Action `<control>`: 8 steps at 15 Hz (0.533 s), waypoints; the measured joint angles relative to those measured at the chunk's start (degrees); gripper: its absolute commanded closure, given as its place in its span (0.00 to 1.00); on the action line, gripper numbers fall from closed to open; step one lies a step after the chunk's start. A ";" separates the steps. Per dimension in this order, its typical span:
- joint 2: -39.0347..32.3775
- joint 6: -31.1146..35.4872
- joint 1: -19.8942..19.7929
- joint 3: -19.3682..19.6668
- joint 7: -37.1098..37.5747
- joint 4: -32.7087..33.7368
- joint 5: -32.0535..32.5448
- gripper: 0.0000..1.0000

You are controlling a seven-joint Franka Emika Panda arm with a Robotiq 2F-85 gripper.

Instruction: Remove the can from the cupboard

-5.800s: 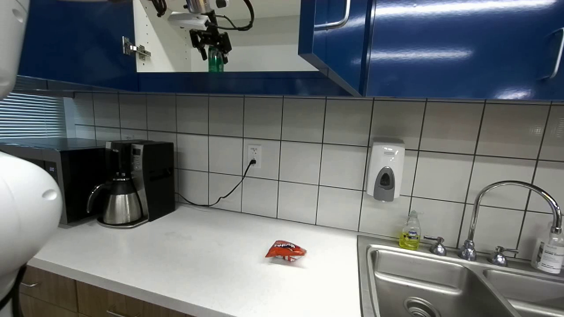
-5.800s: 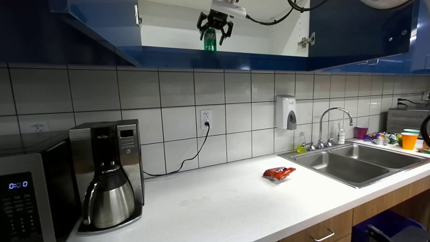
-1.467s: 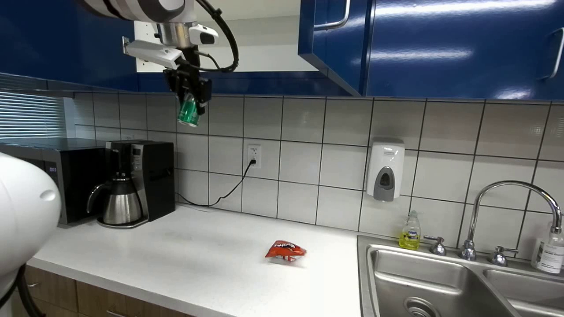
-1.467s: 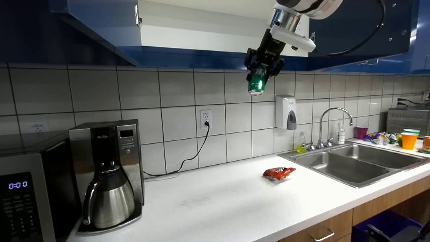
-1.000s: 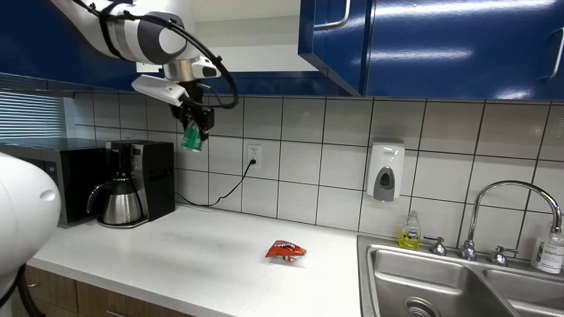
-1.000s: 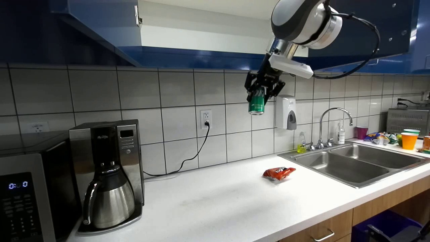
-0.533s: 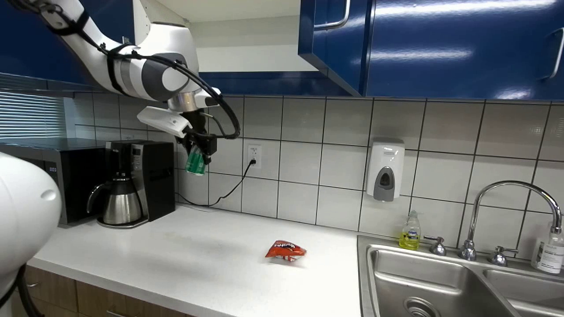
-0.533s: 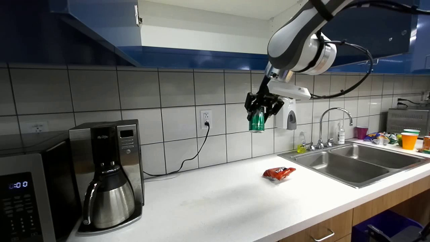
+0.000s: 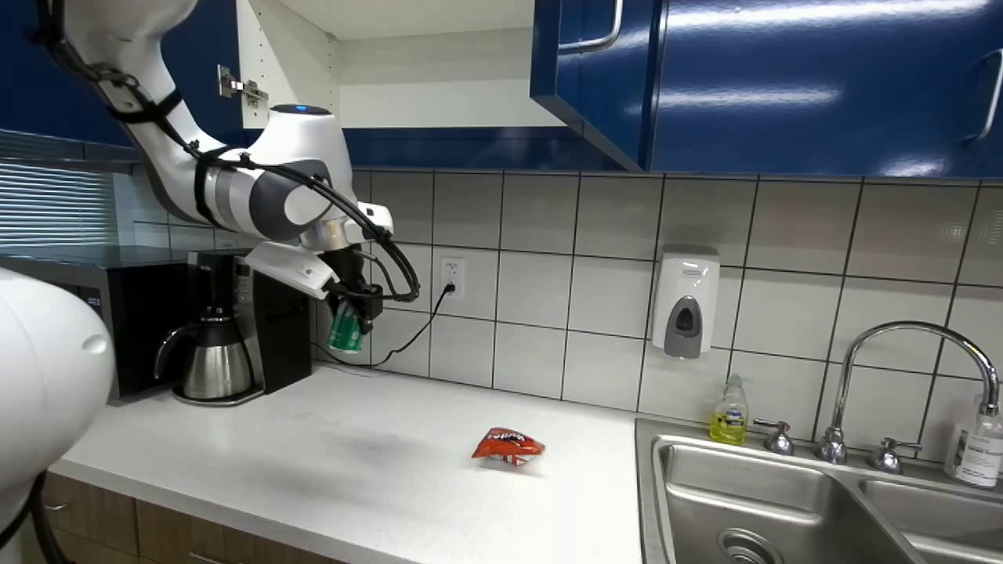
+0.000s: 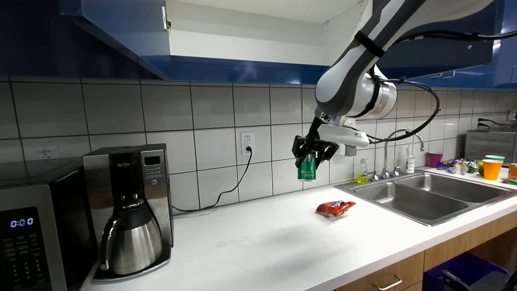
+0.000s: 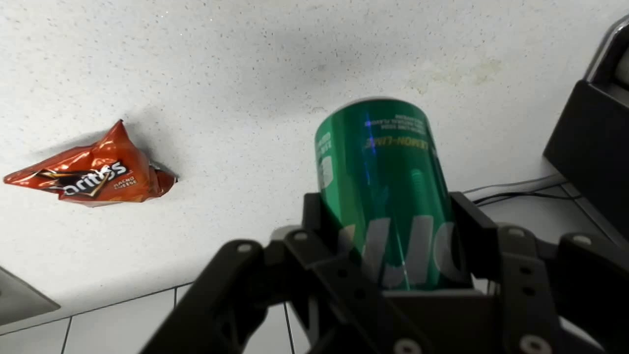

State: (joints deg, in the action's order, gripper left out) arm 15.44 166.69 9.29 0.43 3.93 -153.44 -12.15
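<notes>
The green can (image 9: 345, 332) hangs over the counter, below and outside the cupboard (image 9: 447, 82). My gripper (image 10: 308, 161) is shut on it from above. In the wrist view both black fingers (image 11: 469, 216) press against the sides of the can (image 11: 383, 167), and its lettered end sits deep between them. It leans a little in an exterior view; air shows between its lower end and the counter. The cupboard's white interior (image 10: 242, 36) is visible behind the arm, with its blue doors (image 10: 121, 32) swung out.
A red chip packet (image 9: 508, 446) lies on the white counter (image 10: 250, 246). The coffee maker (image 10: 129, 210) and microwave (image 10: 44, 226) stand at one end, the sink (image 9: 752, 486) at the other. A power cord (image 10: 238, 182) runs along the tiles. A soap dispenser (image 9: 686, 301) hangs on the wall.
Earlier the can stood on the cupboard shelf between my open fingers. It has since been gripped, brought out past the cupboard's edge and lowered steadily toward the counter.
</notes>
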 measured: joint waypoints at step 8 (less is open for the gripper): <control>-2.97 2.21 0.60 0.11 -0.36 -0.50 -0.65 0.36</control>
State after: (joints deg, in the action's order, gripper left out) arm 12.47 168.90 9.89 0.55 3.57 -153.94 -12.81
